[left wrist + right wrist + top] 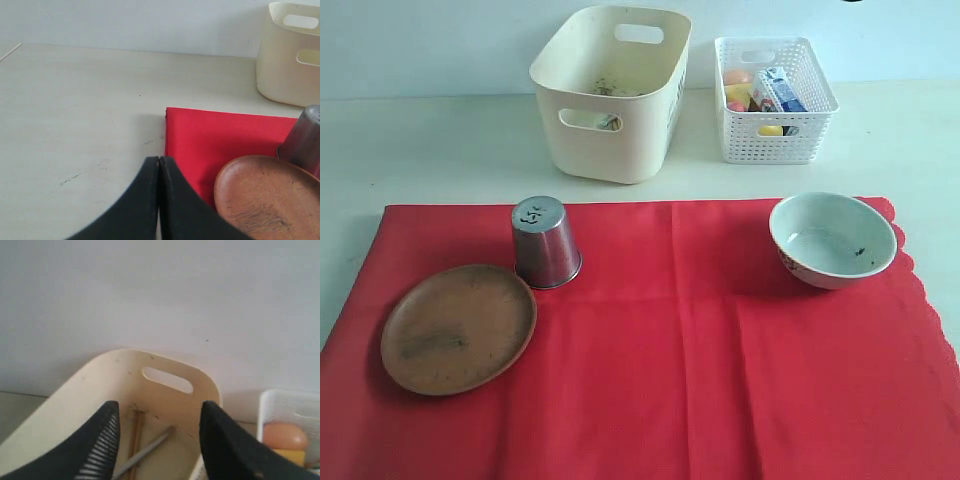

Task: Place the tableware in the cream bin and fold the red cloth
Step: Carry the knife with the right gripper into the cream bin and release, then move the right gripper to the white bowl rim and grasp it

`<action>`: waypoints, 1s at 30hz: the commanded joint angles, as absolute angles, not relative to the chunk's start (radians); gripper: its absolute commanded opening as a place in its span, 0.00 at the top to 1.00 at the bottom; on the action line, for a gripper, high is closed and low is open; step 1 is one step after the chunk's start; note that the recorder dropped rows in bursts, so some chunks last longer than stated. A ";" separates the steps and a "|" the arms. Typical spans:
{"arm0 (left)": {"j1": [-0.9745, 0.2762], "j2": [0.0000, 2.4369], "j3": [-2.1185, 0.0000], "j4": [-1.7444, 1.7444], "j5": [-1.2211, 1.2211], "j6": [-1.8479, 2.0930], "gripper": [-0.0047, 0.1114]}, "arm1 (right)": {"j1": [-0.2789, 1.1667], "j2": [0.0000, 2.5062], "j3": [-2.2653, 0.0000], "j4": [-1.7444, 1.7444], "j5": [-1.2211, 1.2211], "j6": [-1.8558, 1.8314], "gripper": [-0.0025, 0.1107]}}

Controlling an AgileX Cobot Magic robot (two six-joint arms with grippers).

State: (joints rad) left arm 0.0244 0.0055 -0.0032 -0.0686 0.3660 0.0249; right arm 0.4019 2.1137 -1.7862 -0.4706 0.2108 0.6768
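The red cloth (700, 350) lies flat across the table's front. On it rest a round wooden plate (458, 327), an upturned steel cup (545, 242) and a pale bowl (832, 240). The cream bin (620, 140) stands behind the cloth. In the right wrist view my right gripper (160, 407) hangs open and empty over the cream bin (100, 390), where wooden chopsticks (136, 432) and a steel knife (152, 447) lie. My left gripper (159, 160) is shut with nothing in it, near the corner of the red cloth (215, 135) and beside the plate (270, 200). Neither gripper appears in the exterior view.
A white mesh basket (775, 140) with food items and a small carton stands right of the cream bin. Its rim (287, 400) and an egg (285, 435) show in the right wrist view. Bare pale table (75, 115) spreads left of the cloth.
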 commanded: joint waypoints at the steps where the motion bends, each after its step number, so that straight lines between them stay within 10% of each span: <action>1: 0.018 0.000 0.000 -0.068 0.354 0.024 0.95 | 0.399 2.058 -1.795 -0.473 0.375 0.646 0.63; 10: 0.018 0.000 0.000 -0.068 0.354 0.024 0.95 | 0.399 1.990 -1.795 -0.475 0.705 0.564 0.98; 30: 0.018 0.000 0.000 -0.068 0.354 0.024 0.95 | 0.399 1.674 -1.356 -0.473 0.806 0.595 0.98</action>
